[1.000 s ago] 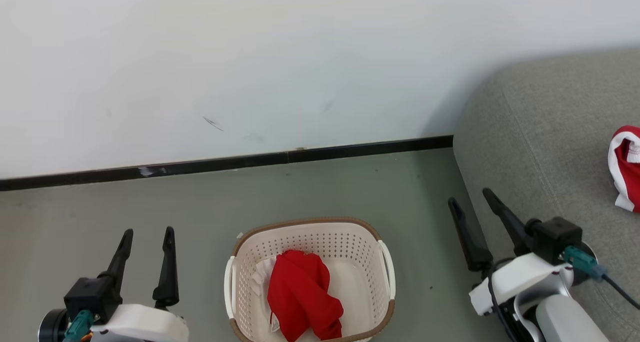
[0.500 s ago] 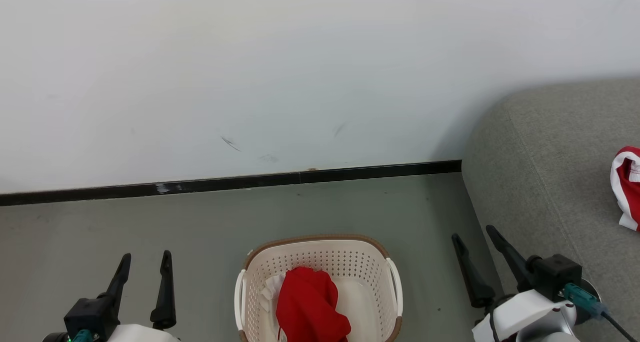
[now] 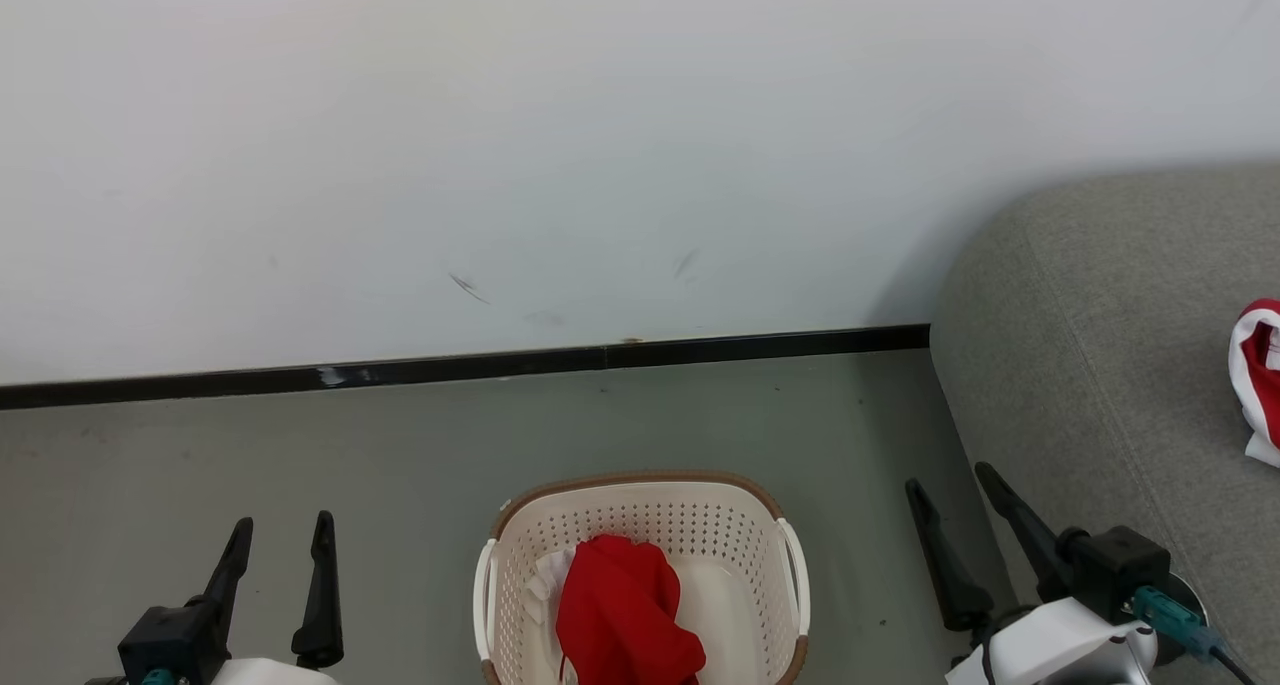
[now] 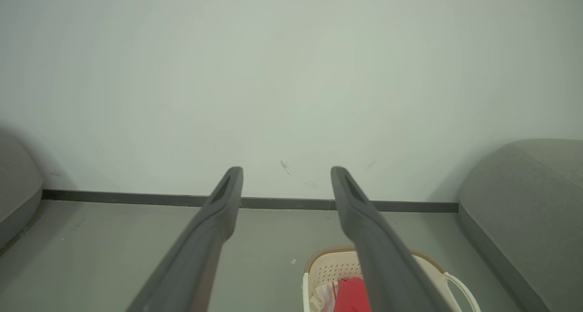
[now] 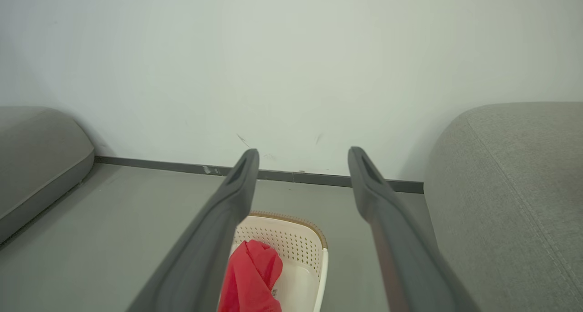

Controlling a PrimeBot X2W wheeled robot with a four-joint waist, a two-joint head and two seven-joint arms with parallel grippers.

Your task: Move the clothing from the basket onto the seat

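Observation:
A cream perforated basket [image 3: 700, 525] with a brown rim stands on the floor at the bottom centre, with bunched red clothing [image 3: 620, 615] inside. The wrist views also catch the basket [image 5: 296, 232] [image 4: 328, 268] and its red clothing [image 5: 250, 275] [image 4: 350, 294]. On the right is the grey seat [image 3: 1100, 315] [image 5: 514, 184], with another red and white garment [image 3: 1262, 375] lying at its far right. My left gripper [image 3: 282, 529] hangs open left of the basket, empty. My right gripper [image 3: 950, 477] stands open between basket and seat, empty.
A pale wall with a dark skirting board [image 3: 450, 370] runs behind the basket. Grey floor [image 3: 300, 445] spreads to the left. Another grey cushioned piece [image 5: 36, 152] sits at the far left in the wrist views.
The whole head view has shifted, so basket, seat and grippers sit lower in it. Both grippers stay open and empty; the clothing has not moved.

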